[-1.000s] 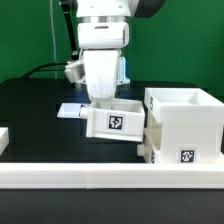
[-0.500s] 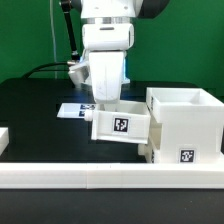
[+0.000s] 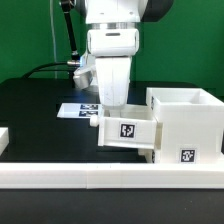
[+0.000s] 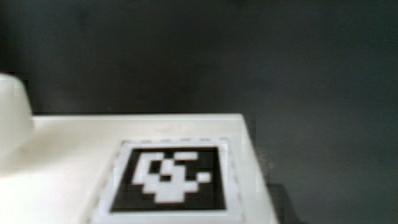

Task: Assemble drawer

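While the arm hangs over the middle of the table, we see in the exterior view the gripper (image 3: 112, 102) reaching down onto the drawer box (image 3: 128, 132). Its fingertips are clamped on the box's wall. The drawer box sits against the drawer housing (image 3: 186, 122) on the exterior view's right, though we cannot make out whether any of it is inside. The marker board (image 3: 76, 110) lies flat just behind.

To do this step well, we judge, the box must meet the housing square and level and be eased in slowly, so no corner catches.

In the wrist view, a tag (image 4: 169, 180) on a white face fills the foreground over the dark table (image 4: 214, 50). No finger shows and the housing is out of sight, so alignment is better read from the exterior view.
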`<state>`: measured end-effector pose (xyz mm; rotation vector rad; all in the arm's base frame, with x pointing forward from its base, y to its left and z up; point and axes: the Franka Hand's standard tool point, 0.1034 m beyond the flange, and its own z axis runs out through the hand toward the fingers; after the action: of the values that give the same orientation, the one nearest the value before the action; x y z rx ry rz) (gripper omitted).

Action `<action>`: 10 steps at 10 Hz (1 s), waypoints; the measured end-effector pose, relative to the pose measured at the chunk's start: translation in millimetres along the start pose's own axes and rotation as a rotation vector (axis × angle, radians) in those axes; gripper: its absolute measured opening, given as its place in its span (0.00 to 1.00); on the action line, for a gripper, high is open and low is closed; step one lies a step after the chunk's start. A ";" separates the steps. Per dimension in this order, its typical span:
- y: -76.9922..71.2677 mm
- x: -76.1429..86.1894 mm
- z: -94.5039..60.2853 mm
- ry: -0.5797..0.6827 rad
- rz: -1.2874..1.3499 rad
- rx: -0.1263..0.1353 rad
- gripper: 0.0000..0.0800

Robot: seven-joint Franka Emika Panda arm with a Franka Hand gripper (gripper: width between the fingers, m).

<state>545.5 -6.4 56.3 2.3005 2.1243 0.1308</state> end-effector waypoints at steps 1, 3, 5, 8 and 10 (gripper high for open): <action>0.0 -0.2 0.1 0.000 0.001 0.000 0.05; 0.0 -0.7 0.1 0.000 0.001 0.000 0.05; -0.6 -1.3 0.2 -0.002 0.002 0.008 0.05; -1.6 -2.4 -0.4 -0.009 0.001 0.034 0.05; -2.9 0.1 -1.2 -0.016 -0.012 0.067 0.05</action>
<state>542.6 -6.1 57.3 2.3161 2.1670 0.0422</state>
